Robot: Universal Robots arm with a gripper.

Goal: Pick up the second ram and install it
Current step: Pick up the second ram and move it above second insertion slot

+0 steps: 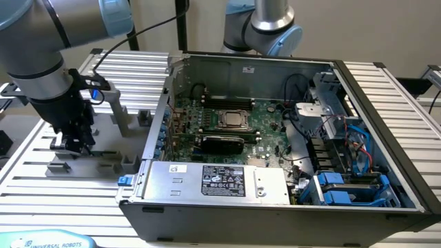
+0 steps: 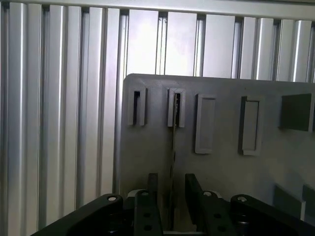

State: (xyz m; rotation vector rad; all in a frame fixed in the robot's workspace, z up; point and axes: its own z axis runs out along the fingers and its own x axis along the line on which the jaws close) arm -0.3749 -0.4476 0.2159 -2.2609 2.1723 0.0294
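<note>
In the wrist view the gripper [image 2: 172, 201] is standing part open, its dark fingers [image 2: 152, 196] straddling the second ram [image 2: 173, 147], which is sitting edge-on in the grey fixture [image 2: 147, 157]; whether they are touching it I cannot tell. Further off, the exterior view is showing the arm [image 1: 41, 57] reaching straight down over the ribbed bench [image 1: 69, 206], at the exterior view's left of the open computer case [image 1: 276, 222]
</note>
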